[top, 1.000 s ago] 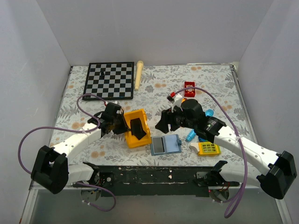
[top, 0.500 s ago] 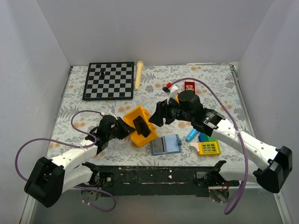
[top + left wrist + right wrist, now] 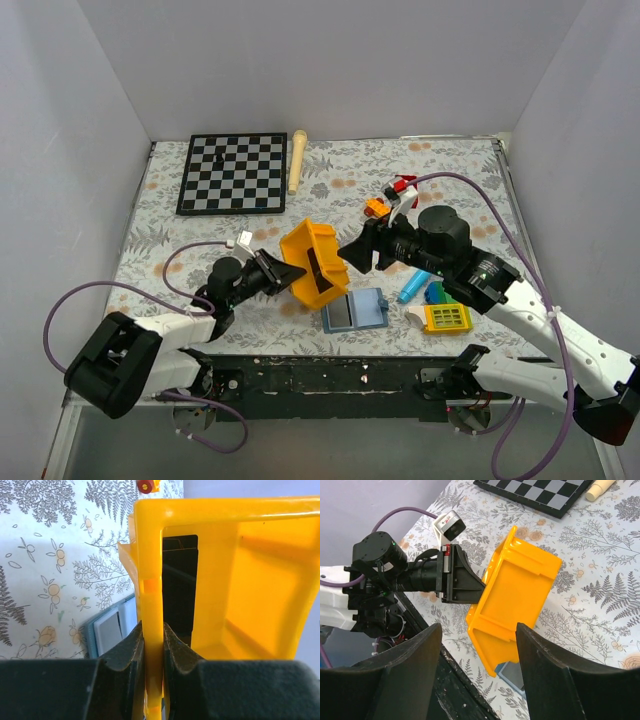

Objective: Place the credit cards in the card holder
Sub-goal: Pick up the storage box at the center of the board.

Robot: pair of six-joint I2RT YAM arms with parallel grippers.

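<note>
My left gripper (image 3: 152,645) is shut on one wall of a yellow bin (image 3: 312,262), which it holds tipped on its side above the table. Black credit cards (image 3: 179,590) stand inside the bin against its floor, and show as a dark slab (image 3: 319,266) in the top view. The slate-blue card holder (image 3: 355,310) lies open and flat just below the bin's lower edge; it also shows as a card holder (image 3: 112,630) past the bin wall and a card holder (image 3: 512,672) under the bin. My right gripper (image 3: 479,630) hangs open above the bin (image 3: 515,600), holding nothing.
A chessboard (image 3: 233,172) and a wooden pin (image 3: 296,160) lie at the back left. A small red box (image 3: 405,185), an orange piece (image 3: 376,207), a bright blue tube toy (image 3: 412,287) and a yellow grid toy (image 3: 447,318) sit to the right of the card holder.
My left gripper has swung the yellow bin from upright onto its side, toward the card holder. My right arm has lifted, its gripper still open.
</note>
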